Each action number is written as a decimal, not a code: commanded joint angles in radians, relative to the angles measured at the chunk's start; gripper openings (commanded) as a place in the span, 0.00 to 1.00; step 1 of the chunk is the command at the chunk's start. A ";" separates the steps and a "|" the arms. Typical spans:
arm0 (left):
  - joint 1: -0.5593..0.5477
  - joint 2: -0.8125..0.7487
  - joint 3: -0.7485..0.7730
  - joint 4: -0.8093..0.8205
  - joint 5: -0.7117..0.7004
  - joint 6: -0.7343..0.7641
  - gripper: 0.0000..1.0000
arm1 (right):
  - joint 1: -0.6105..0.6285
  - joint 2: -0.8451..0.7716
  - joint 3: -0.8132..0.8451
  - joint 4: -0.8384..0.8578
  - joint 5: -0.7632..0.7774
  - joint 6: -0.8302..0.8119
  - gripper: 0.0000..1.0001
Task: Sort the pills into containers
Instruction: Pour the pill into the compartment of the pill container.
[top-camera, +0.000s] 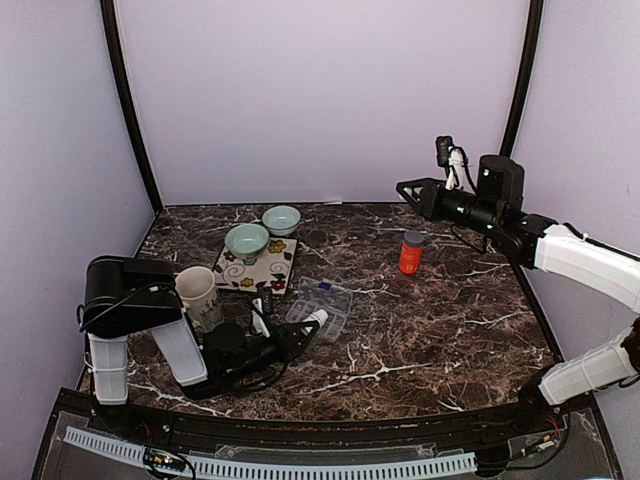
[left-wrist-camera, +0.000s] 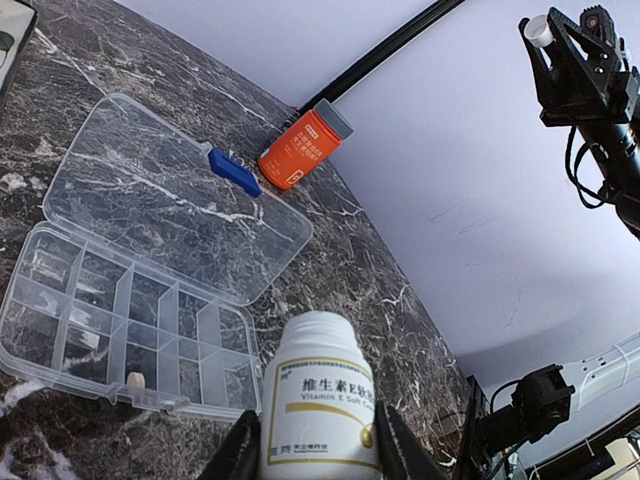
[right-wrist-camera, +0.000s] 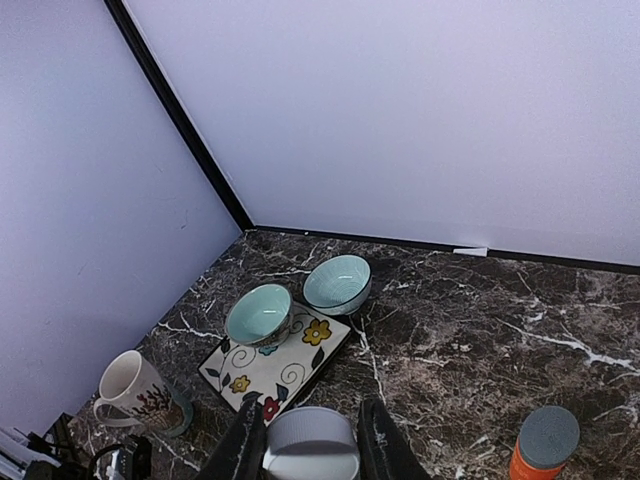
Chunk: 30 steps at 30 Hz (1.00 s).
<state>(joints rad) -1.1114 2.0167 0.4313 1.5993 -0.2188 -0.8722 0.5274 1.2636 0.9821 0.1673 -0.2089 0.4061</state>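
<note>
White bottle (left-wrist-camera: 318, 385) in low left pincer (left-wrist-camera: 318, 448); right pincer (right-wrist-camera: 312, 438) raised, clasping cap (right-wrist-camera: 312, 455).

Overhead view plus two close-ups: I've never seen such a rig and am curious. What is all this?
Two robot arms stand at a dark marble table. The overhead camera sees both; each close-up comes from a camera on one wrist. The left gripper holds a white vitamin bottle; the right gripper holds a white round lid. On the table lie an open clear plastic organiser box, an orange bottle with a grey cap, a cream mug and two pale green bowls.
</note>
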 joint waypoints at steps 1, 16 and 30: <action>-0.007 -0.004 0.014 0.013 -0.012 -0.008 0.00 | -0.009 -0.027 -0.009 0.053 -0.003 0.008 0.00; -0.010 -0.041 0.031 -0.115 -0.059 -0.019 0.00 | -0.014 -0.032 -0.019 0.057 -0.003 0.011 0.00; -0.010 -0.058 0.046 -0.179 -0.065 -0.016 0.00 | -0.019 -0.034 -0.024 0.062 -0.006 0.016 0.00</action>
<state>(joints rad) -1.1156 2.0071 0.4683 1.4399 -0.2714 -0.8940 0.5179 1.2507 0.9737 0.1867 -0.2089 0.4072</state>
